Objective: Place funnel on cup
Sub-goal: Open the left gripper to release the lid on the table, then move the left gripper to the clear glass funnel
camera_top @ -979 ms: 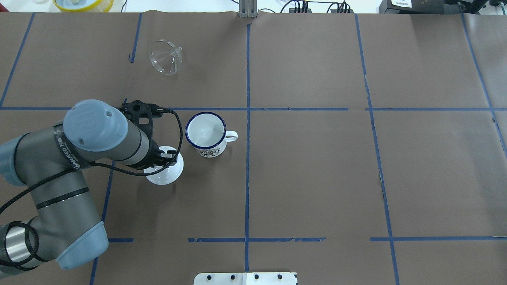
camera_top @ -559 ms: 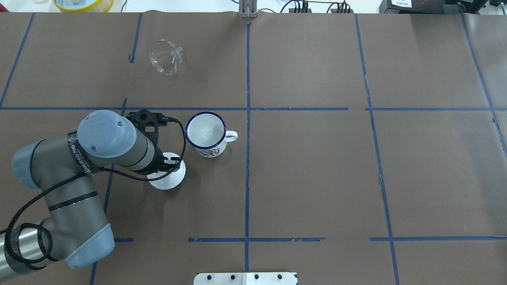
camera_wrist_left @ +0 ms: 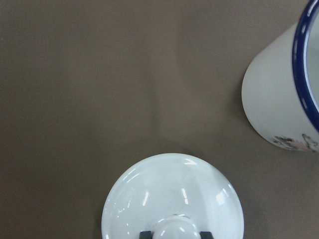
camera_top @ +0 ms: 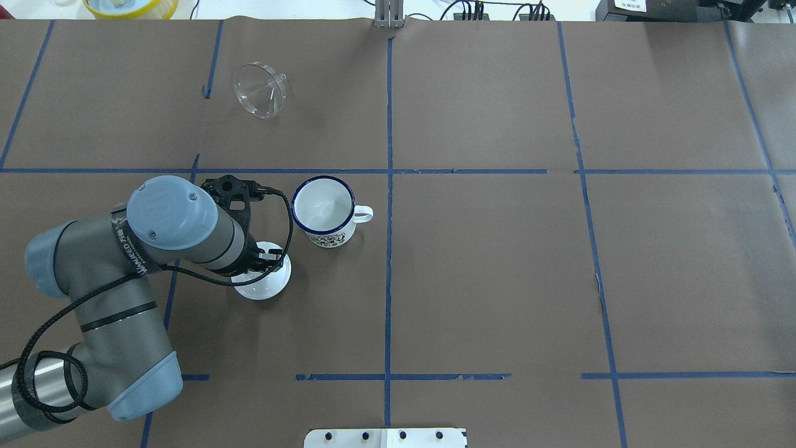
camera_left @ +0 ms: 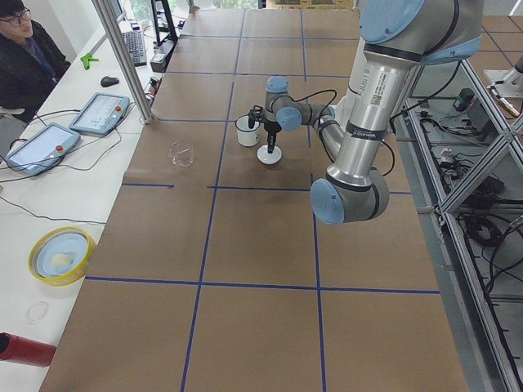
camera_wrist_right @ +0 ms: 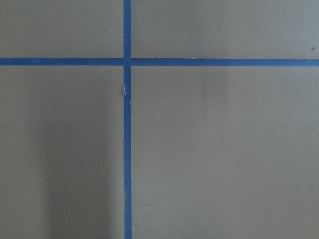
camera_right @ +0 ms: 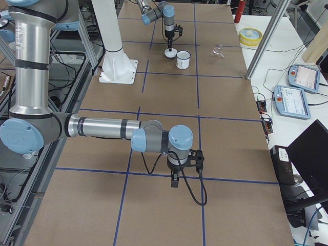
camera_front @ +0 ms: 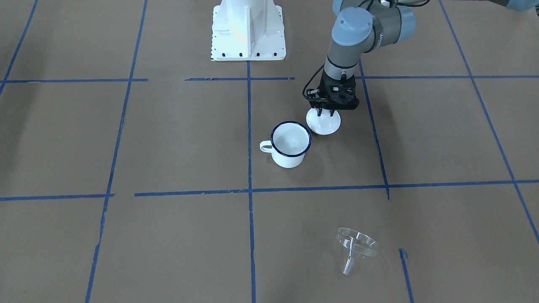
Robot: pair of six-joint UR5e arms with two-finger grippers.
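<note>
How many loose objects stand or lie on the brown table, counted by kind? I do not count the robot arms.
white enamel cup: 1
white knobbed lid: 1
clear funnel: 1
Total: 3
</note>
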